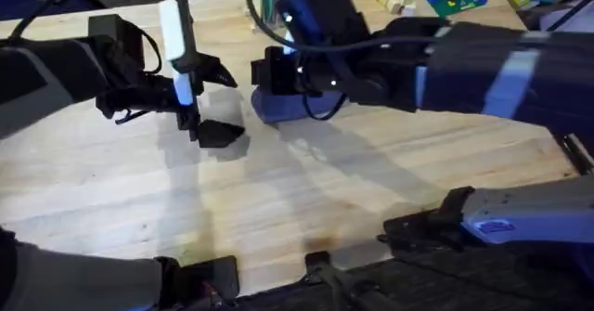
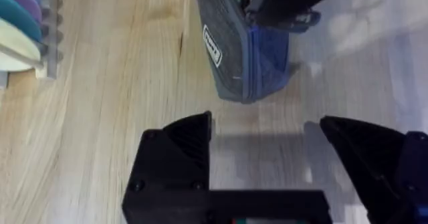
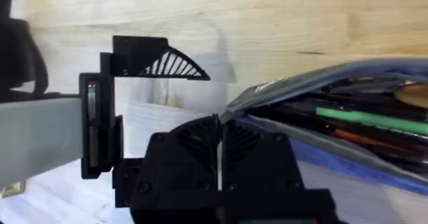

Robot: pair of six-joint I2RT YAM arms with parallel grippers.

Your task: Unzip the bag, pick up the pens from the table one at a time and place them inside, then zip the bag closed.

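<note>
Up close, the right gripper (image 3: 219,150) has its fingers pressed together at the open rim of the bag (image 3: 348,127), which lies on the table (image 1: 278,200) with pens (image 3: 371,117) inside. Nearby, the left gripper (image 2: 261,150) hangs spread wide, holding nothing.

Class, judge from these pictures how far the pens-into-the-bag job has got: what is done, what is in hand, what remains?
Done: the bag is unzipped, with a green pen and others inside. In hand: the right gripper is shut at the bag's open edge, seemingly holding the zipper end; the left gripper is open and empty beside the bag. Left: zipping it closed. No loose pens are visible on the table.
</note>
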